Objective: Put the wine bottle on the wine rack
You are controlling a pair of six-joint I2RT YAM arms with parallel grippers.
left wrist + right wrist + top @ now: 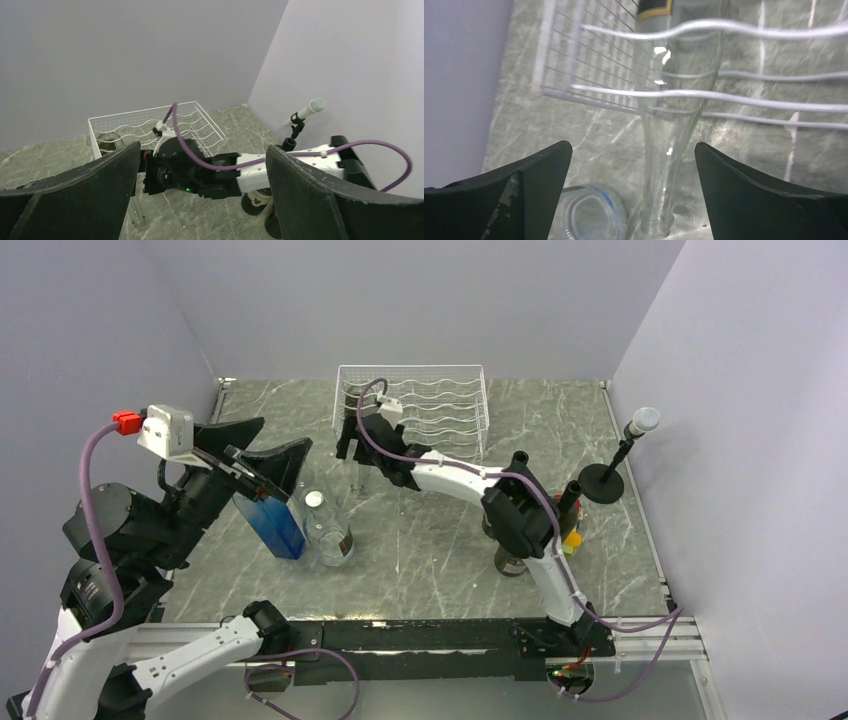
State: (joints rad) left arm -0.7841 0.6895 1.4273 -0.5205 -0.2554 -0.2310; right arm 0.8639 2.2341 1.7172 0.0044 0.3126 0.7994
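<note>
Item 1. Wine rack (412, 408): white wire box with wavy horizontal wires, standing at the far middle of the grey marbled tabletop (440, 570).

Item 2. Wine bottle (674, 125): clear glass with a dark, gold-edged label. It lay in the rack's leftmost cradle, body inside the wires and slim neck sticking out of the near side.

Item 3. Right gripper (631, 147): black two-finger claw at the rack's near left corner. The jaws were spread wide, one on each side of the bottle neck, touching neither it nor anything else.

Item 4. Left gripper (262, 452): black claw raised over the table's left side, fingers parted wide with nothing between them.

Item 5. Blue translucent bottle (277, 525) and clear bottle with a white cap (325, 528): upright, just beside each other, below the left claw.

Item 6. Microphone on a black round-based stand (612, 472): near the right wall, well apart from the rack.
</note>
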